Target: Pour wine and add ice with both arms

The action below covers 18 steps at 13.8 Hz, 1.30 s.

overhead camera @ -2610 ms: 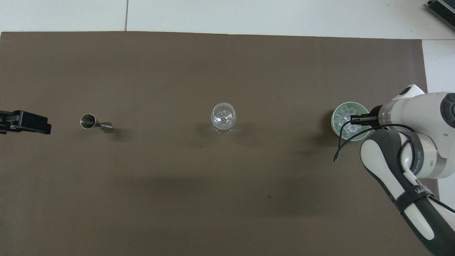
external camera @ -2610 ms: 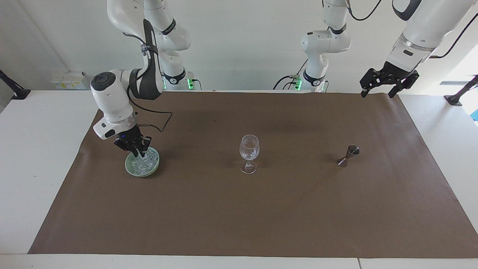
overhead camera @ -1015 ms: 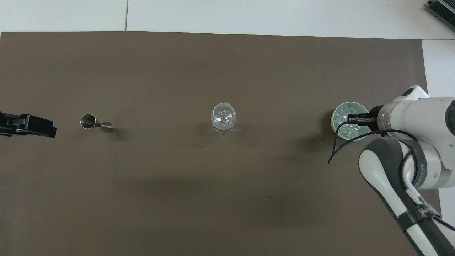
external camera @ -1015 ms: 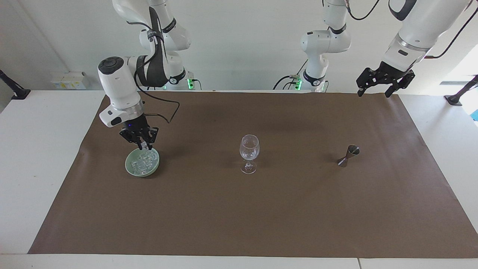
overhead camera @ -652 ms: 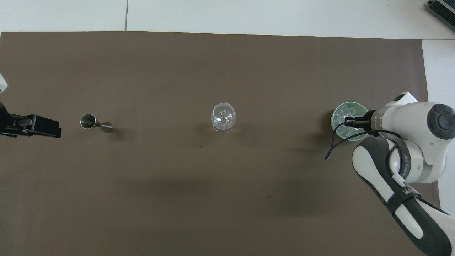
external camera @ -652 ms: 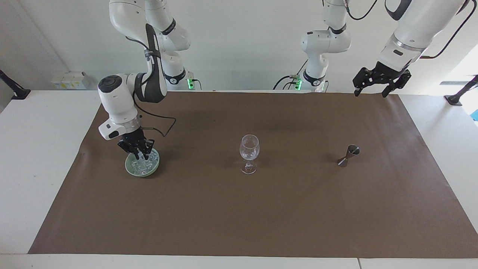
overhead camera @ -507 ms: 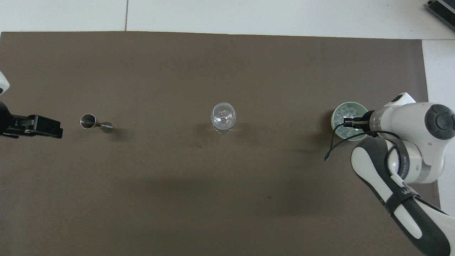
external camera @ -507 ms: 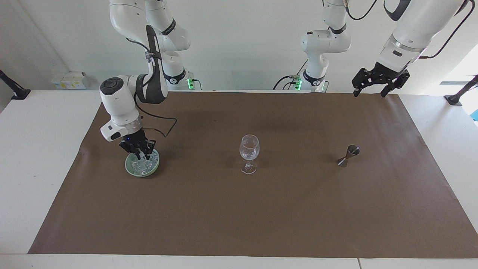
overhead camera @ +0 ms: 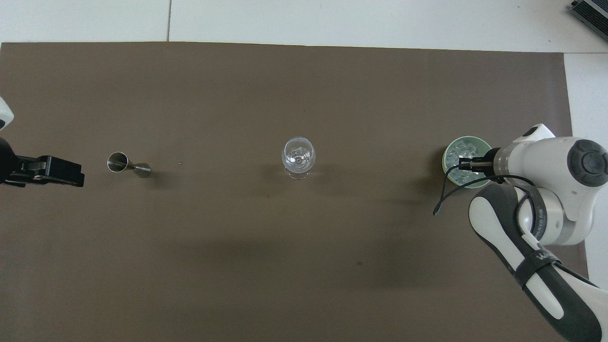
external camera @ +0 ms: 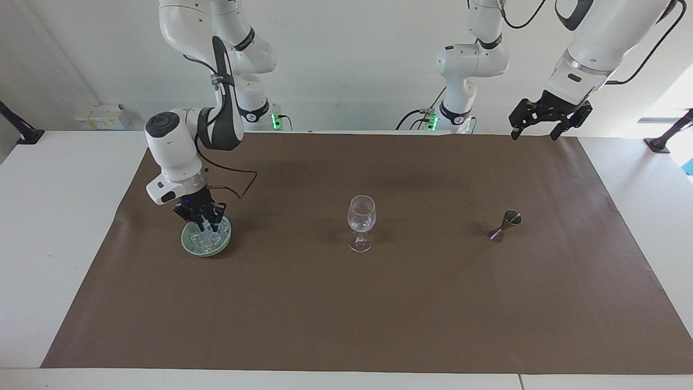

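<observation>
My right fingers (external camera: 207, 225) dip into the ice (external camera: 204, 240) in the green dish (external camera: 187, 244); they are about a third open. My left fingers (external camera: 533, 131) hang spread, waiting.

A brown paper mat (external camera: 346, 303) covers most of the white worktop (external camera: 54, 216), bare worktop showing past its three and nine o'clock ends. In the facing view, a row of small white boxes (external camera: 100, 116) sits against the wall at ten o'clock, with a black bracket (external camera: 16, 127) just beside it at the edge. A second black bracket (external camera: 668, 135) stands at two o'clock. In the overhead view, a small dark speck (overhead camera: 359, 262) marks the mat toward five o'clock.
</observation>
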Each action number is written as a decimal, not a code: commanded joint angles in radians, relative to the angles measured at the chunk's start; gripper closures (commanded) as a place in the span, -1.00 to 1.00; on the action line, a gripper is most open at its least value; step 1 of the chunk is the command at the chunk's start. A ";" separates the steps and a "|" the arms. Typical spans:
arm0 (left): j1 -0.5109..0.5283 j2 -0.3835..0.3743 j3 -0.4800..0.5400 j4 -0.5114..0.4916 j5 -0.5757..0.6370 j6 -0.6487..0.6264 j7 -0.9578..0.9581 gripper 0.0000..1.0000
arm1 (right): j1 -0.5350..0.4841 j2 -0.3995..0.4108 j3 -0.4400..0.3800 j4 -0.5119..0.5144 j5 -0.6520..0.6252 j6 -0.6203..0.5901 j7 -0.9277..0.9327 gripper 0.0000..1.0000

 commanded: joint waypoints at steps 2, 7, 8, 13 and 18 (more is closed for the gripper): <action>-0.013 -0.029 0.014 -0.030 0.007 -0.006 -0.020 -1.00 | -0.008 -0.021 0.005 -0.028 -0.017 0.013 -0.008 0.25; -0.005 -0.030 0.016 -0.030 0.007 -0.012 -0.020 -1.00 | -0.008 -0.021 0.006 -0.025 -0.017 0.006 -0.008 0.25; -0.004 -0.029 0.016 -0.030 0.007 -0.012 -0.020 -1.00 | -0.009 -0.020 0.006 -0.021 -0.017 0.003 -0.011 0.25; -0.005 -0.029 0.016 -0.030 0.007 -0.014 -0.020 -1.00 | -0.006 -0.026 0.006 -0.016 -0.016 -0.003 -0.007 0.06; -0.004 -0.029 0.016 -0.030 0.007 -0.014 -0.020 -1.00 | -0.006 -0.026 0.006 -0.014 -0.014 -0.003 -0.011 0.14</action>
